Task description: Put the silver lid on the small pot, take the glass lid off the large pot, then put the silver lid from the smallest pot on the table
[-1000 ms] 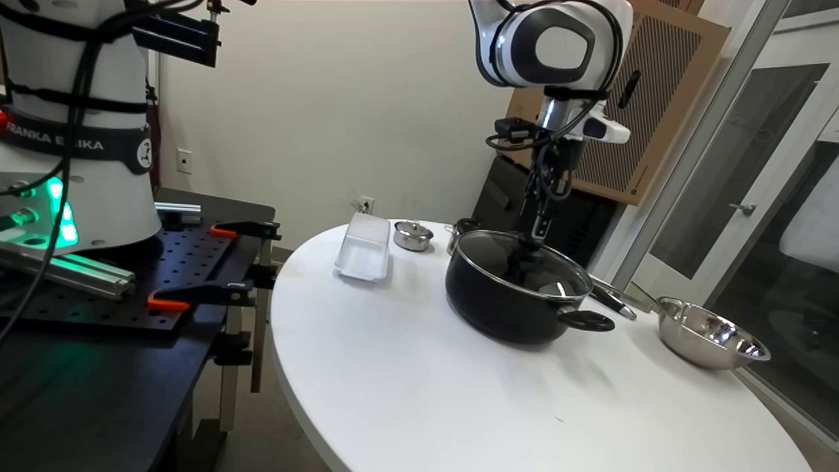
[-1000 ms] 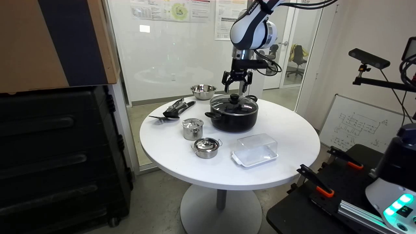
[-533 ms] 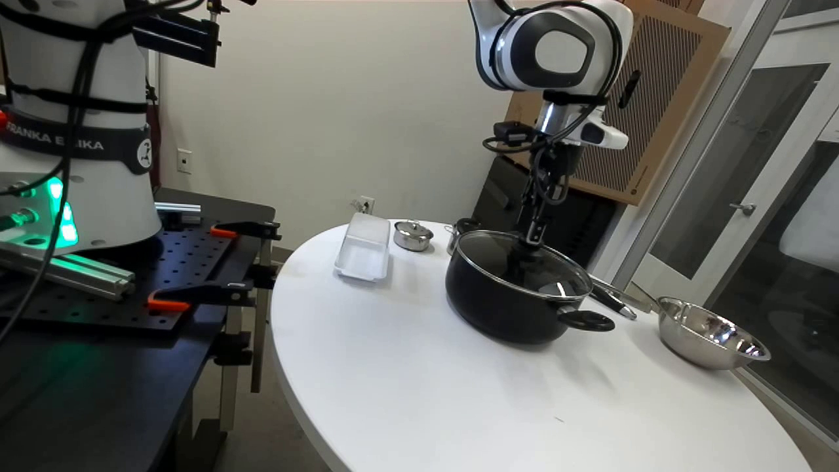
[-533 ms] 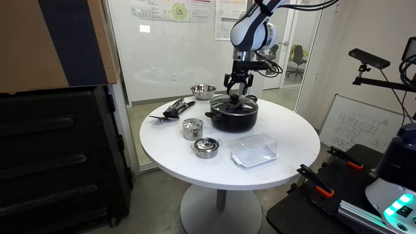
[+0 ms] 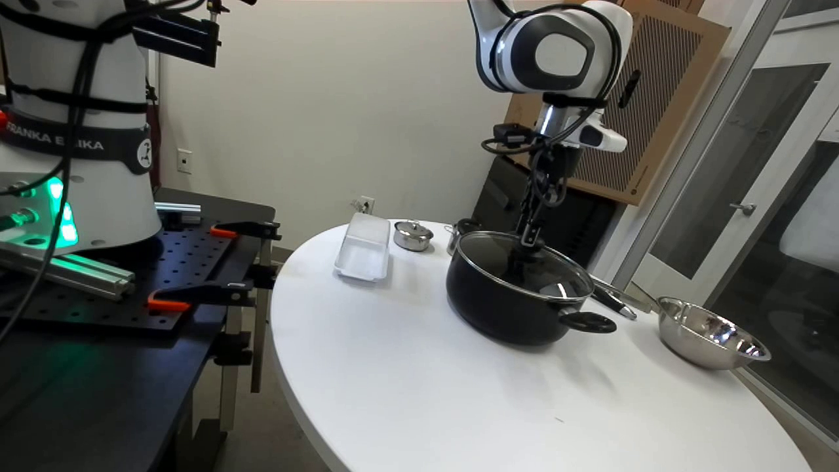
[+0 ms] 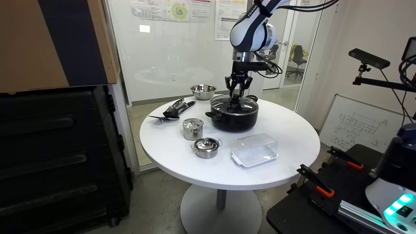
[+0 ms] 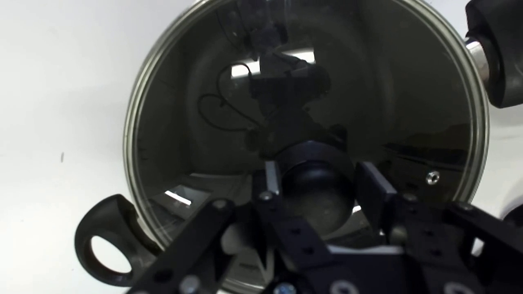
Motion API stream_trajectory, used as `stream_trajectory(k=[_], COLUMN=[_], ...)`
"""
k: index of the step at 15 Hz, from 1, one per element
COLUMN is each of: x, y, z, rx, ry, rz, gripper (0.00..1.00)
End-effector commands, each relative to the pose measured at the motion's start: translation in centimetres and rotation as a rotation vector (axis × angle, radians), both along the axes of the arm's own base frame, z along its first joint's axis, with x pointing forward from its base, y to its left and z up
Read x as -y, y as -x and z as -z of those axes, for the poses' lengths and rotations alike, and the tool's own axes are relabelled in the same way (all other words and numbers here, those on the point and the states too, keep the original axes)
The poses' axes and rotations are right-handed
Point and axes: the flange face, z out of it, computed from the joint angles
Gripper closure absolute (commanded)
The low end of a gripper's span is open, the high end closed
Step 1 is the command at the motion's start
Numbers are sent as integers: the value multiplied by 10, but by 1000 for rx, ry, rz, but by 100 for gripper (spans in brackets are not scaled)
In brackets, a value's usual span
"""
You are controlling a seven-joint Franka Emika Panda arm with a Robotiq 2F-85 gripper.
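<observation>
Down it comes, and in it squeezes! In an exterior view, the claw (image 6: 236,95) has just lowered and drawn its spread sides together over the centre of the glass lid (image 6: 222,104), so I'd call this the middle step, taking that lid off. Nearby on the white bench (image 6: 292,139), a silver lid (image 6: 192,122) caps the taller metal pot (image 6: 193,134) and a second silver lid (image 6: 207,144) caps the squat metal pot (image 6: 206,154). Which one counts as small I can't say, but the first step reads as done, the last one as waiting.

In an exterior view, the large pot (image 5: 505,314) looks to have crept the tiniest bit this past second: a hint, I reckon, that the claw is nudging it. The glass lid still sits on its rim, no lift yet.

And the wrist view, the best seat in the house! There's the black knob (image 7: 316,200), right between the fingers (image 7: 273,179), one close on either side, no clear gap showing. The claw stands narrow, about the knob's own width. Is it pinching? I can't tell; dark on dark hides the contact. A rounded, smooth-looking knob could slip from a shallow bite, so the lift wants a firm squeeze first.
</observation>
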Motion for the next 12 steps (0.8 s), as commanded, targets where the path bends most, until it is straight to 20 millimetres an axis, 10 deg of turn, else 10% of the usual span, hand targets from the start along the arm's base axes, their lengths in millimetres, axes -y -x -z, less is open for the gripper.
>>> stream_trajectory(k=[1, 5, 6, 8, 12], x=[-2, -3, -2, -2, 0], y=[-9, -11, -12, -14, -14], z=[-3, -1, 0, 0, -1], rx=[-9, -13, -14, -10, -8], ry=[3, 4, 3, 5, 7], rz=[18, 15, 15, 16, 17], gripper=[48, 19, 58, 53, 76])
